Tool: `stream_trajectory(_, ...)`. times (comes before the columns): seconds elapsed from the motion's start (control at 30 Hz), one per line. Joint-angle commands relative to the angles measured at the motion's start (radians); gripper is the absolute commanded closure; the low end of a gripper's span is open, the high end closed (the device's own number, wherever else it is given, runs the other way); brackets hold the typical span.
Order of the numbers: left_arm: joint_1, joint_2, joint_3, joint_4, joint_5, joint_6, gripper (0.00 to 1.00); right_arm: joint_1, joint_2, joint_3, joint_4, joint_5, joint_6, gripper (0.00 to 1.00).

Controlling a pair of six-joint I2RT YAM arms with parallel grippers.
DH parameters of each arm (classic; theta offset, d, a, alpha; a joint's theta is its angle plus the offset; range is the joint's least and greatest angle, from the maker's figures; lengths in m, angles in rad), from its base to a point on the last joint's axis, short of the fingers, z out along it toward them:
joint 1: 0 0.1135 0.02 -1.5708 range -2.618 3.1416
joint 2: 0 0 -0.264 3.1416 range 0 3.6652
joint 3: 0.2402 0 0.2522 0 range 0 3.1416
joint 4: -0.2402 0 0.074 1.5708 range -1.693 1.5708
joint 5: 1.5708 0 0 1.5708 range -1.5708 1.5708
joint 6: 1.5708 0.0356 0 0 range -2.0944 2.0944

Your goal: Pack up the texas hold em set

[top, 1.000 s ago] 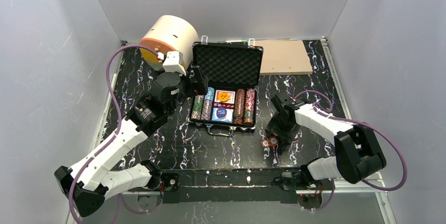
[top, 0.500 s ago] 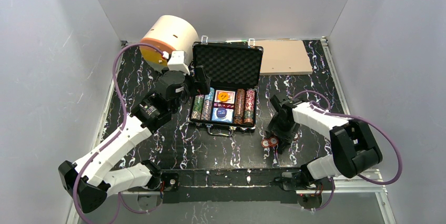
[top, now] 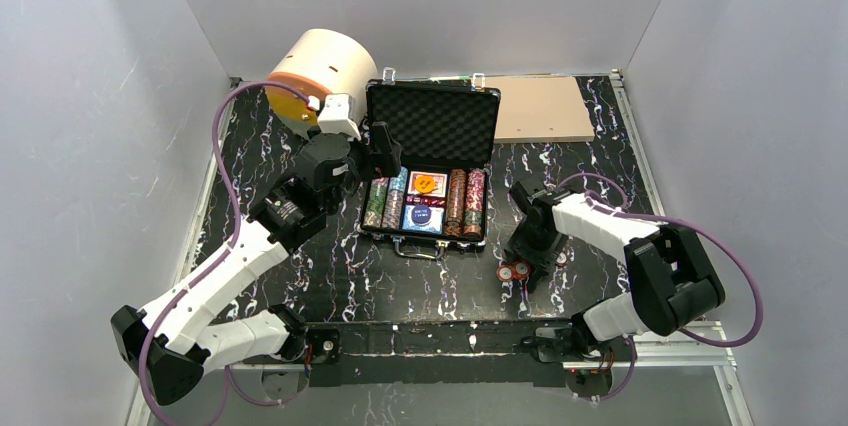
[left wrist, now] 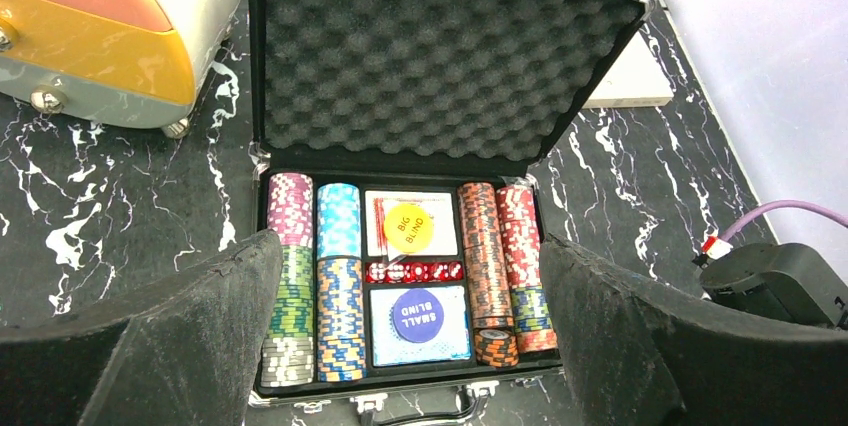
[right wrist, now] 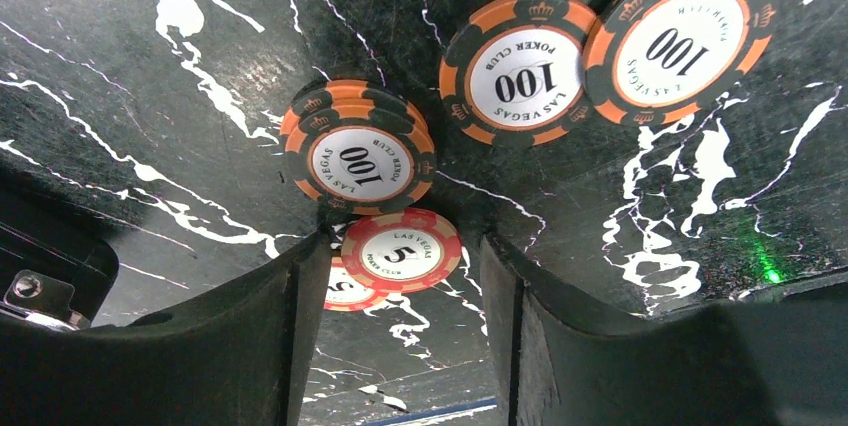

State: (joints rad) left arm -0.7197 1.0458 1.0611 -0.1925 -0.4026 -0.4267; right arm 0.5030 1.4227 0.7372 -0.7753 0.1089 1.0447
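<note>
Marbled tabletop [right wrist: 130,66] — one red chip [right wrist: 347,295] half-hidden

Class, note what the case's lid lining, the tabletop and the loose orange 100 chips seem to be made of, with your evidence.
Lid lining: soft dark foam, matte; egg-crate dimples.
Tabletop: black marble-look sheet, white veins, mild sheen; stone or print, unclear.
Orange 100 chips: moulded plastic or clay composite, printed white centre; which one, unclear.

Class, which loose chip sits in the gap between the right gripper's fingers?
The fully visible red 5 chip; another red one hides behind a finger, the 100s lie beyond.
</note>
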Motion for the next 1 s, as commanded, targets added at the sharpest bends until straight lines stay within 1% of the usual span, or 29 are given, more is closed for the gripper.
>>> stream_trajectory(0.0,-0.001,-0.009,-0.002,0.034,-0.007,0.005,0.02,0.015,0.032,0.008,0.045,-0.001,0.062,0.35)
stream_trajectory(0.23,-0.001,-0.021,-0.027,0.043,0.001,0.012,0.02,0.022,0.041,0.004,0.056,-0.031,0.104,0.37)
stream_trajectory(0.47,-0.001,0.000,-0.026,0.055,0.021,0.003,0.02,0.032,0.028,-0.022,0.072,-0.034,0.130,0.49)
stream_trajectory(0.6,-0.001,0.011,-0.029,0.055,0.015,0.010,0.02,0.033,0.016,-0.013,0.054,-0.028,0.117,0.53)
stream_trajectory(0.67,-0.001,0.021,-0.008,0.037,0.014,0.023,0.02,0.037,0.021,0.007,0.038,-0.021,0.094,0.54)
stream_trajectory(0.77,-0.001,0.012,-0.021,0.046,-0.007,0.022,0.02,0.044,0.017,0.034,0.019,-0.005,0.062,0.55)
stream_trajectory(0.97,-0.001,-0.006,-0.039,0.051,0.006,0.009,0.02,0.088,-0.030,0.074,-0.021,0.008,0.054,0.55)
